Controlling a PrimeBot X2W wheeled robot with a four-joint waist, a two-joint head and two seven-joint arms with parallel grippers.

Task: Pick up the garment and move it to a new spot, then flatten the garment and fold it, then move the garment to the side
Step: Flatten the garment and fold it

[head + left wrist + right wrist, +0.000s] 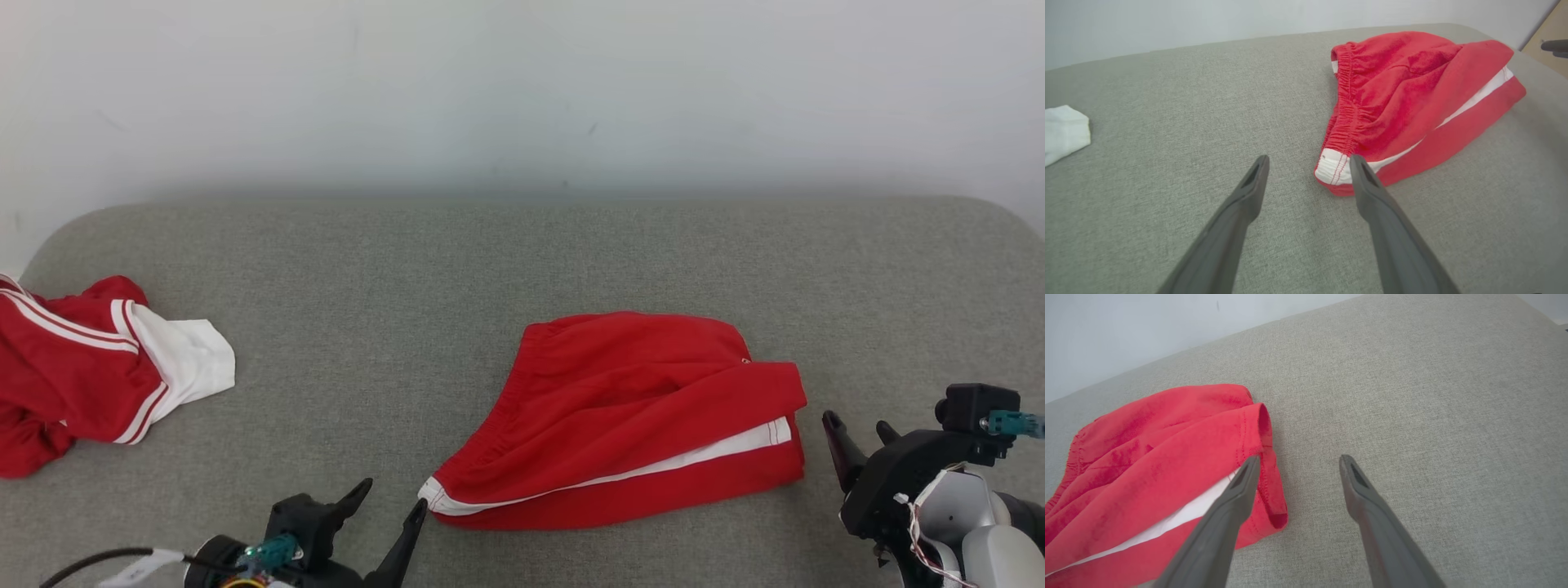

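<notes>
Left of shorts (629,416), second garment (77,367)

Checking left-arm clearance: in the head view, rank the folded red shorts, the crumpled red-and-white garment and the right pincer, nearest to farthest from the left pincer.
From the left pincer:
1. Folded red shorts, corner just right of its fingertip.
2. Crumpled red-and-white garment, at the left edge.
3. Right pincer, far right, past the shorts.

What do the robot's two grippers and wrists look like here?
Left gripper: two long tapered dark grey fingers, black housing, teal connector, black cable with white tag. Right gripper: same fingers and teal plug, red-and-white wires, pale silver forearm.
</notes>
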